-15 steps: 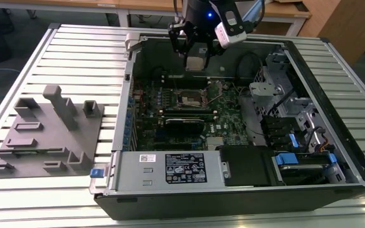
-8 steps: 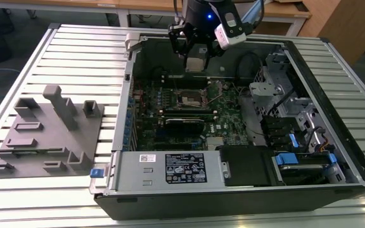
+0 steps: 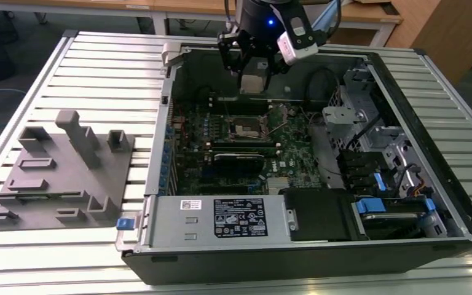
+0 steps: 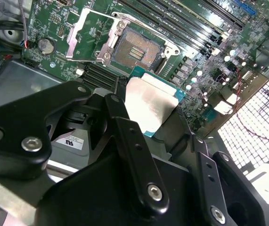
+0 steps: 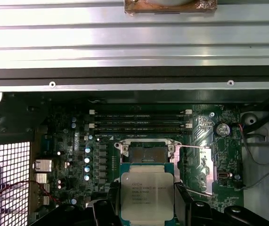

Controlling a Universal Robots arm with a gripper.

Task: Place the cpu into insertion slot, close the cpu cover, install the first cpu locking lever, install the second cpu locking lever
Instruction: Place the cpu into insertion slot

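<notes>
**CPU gripped, held above the open socket**

Your gripper (image 4: 153,120) has its fingers (image 4: 125,136) closed against two opposite edges of the cpu (image 4: 150,106), which sits flat between them, silver top visible in both wrist views. The chip is clear of the motherboard (image 5: 68,155), not yet seated. Beyond the fingertips, lower than the held chip, lies the insertion slot (image 4: 136,49), its dark centre bare. Just beside the slot, the cpu cover (image 4: 105,47) is swung open. In the exterior view your gripper (image 3: 254,75) hangs inside the open computer case (image 3: 302,246).
</notes>
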